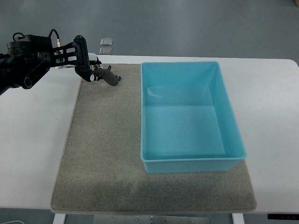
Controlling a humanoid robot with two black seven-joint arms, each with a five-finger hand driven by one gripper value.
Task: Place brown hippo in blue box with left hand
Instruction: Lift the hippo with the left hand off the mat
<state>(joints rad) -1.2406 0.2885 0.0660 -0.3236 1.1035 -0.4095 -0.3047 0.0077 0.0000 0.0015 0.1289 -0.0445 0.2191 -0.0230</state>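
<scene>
**Left hand at the mat's far corner, blue box empty**

The left hand (96, 74) reaches in from the upper left, its dark arm crossing the white worktop (32, 140) to the far-left corner of the grey felt mat (103, 154). At its tip sits a small mixed shape of white and dark brown, with a slim dark piece jutting right and down onto the mat. This is the brown hippo (111, 78), lying under or between the fingers. Whether the hand is gripping, closing or merely hovering above it, I cannot tell.

The blue box (233, 140) stands on the right half of the mat, well apart from the hand, open-topped, its floor bare. So the placing is not done.

The toy looks small and light, likely a plastic or rubbery figure: stiff enough to pinch, smooth enough to slip, not fragile. The sensible hold would be across the body's thickest part rather than a leg or the head, so it does not swivel on the way over the box wall.

The right arm does not show. Two small clear objects (106, 45) lie on the floor beyond the worktop, too small to identify.
</scene>
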